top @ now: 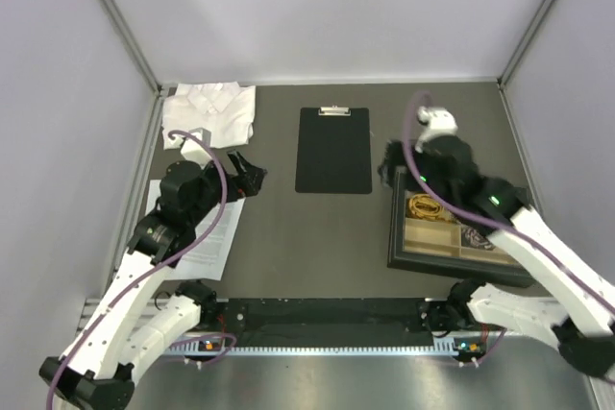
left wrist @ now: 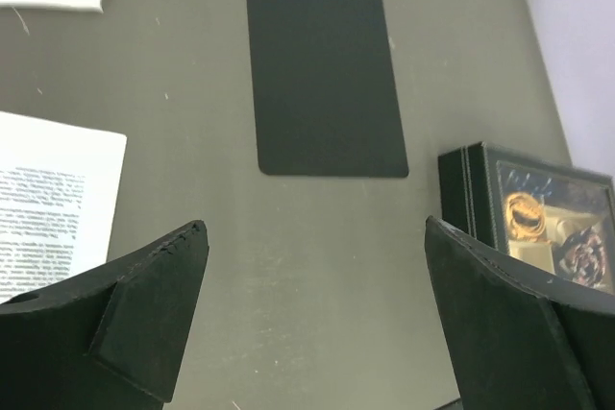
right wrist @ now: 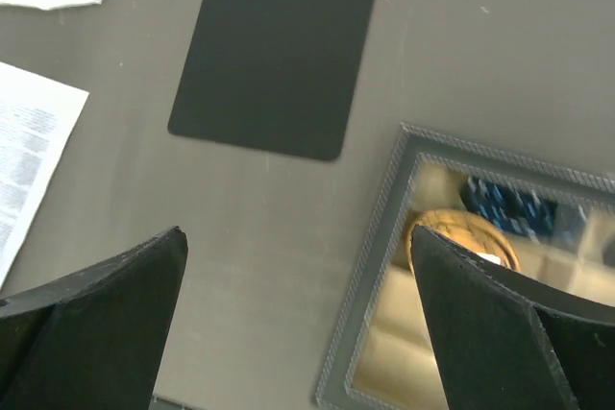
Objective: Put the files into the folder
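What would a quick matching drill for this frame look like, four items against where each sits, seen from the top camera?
Items:
1. shirt
2. folder
3. papers
4. tray

Places:
A. right side
B. far left corner
C. left, near side
D. centre, clip toward the far wall

Pairs: 1-B, 2-D, 3-C, 4-A

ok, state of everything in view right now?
files: flat on the table, outside the folder
folder: flat on the table, nothing on it
shirt: folded
tray: on the table, small items inside
left gripper: open, empty
right gripper: open, empty
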You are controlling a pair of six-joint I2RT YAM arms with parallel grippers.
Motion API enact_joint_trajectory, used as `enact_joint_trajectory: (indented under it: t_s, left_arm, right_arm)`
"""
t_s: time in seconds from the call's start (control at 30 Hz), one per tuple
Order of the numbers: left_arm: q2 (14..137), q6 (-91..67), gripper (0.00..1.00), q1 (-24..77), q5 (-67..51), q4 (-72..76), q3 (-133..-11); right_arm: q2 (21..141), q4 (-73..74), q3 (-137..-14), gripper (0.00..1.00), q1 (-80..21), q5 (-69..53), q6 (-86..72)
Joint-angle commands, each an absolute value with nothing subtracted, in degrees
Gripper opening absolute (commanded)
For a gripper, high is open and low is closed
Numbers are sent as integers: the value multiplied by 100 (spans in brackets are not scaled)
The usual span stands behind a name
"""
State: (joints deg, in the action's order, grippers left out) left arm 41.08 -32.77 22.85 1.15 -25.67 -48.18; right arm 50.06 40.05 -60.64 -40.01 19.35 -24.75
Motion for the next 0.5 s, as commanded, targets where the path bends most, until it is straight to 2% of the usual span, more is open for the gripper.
enact_joint_trajectory:
  t_s: [0.0,0.27,0.47]
  left_arm:
    - [4447,-3330,97,2268,-289,-2127,-4606]
    - [4913,-4094,92,2268,-1411,-1609,-4123]
    - [5221,-4298,87,2294,-2135,-1459,-3911]
  right_arm:
    - [7010,3218,-7161,99,-3973,1190,-1777]
    - [10544,2962,-10392,99,-2903,-191,-1819]
    - [12434,1715,-11547,99,-2391,-835,-2161]
